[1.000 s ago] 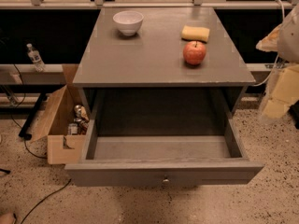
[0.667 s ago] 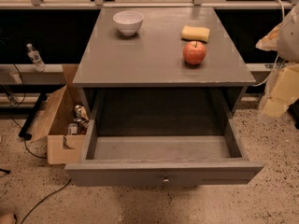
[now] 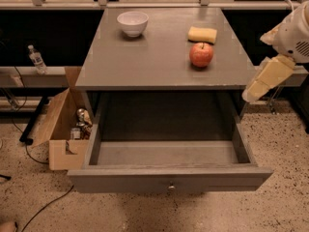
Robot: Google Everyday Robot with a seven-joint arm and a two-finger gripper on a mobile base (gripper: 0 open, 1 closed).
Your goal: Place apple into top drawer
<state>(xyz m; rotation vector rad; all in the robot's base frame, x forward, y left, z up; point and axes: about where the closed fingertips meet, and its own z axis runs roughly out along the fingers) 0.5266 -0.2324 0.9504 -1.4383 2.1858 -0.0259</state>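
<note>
Only the gripper has moved; apple (image 3: 201, 54) on the counter (image 3: 159, 62), top drawer (image 3: 169, 171) open; gripper (image 3: 263, 81) at right, open or closed I cannot tell; pickup pending.

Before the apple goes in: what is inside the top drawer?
The top drawer stands open; its visible floor is bare. The back, under the cabinet top, is in shadow. The apple sits on that top; the gripper hangs at its right.
</note>
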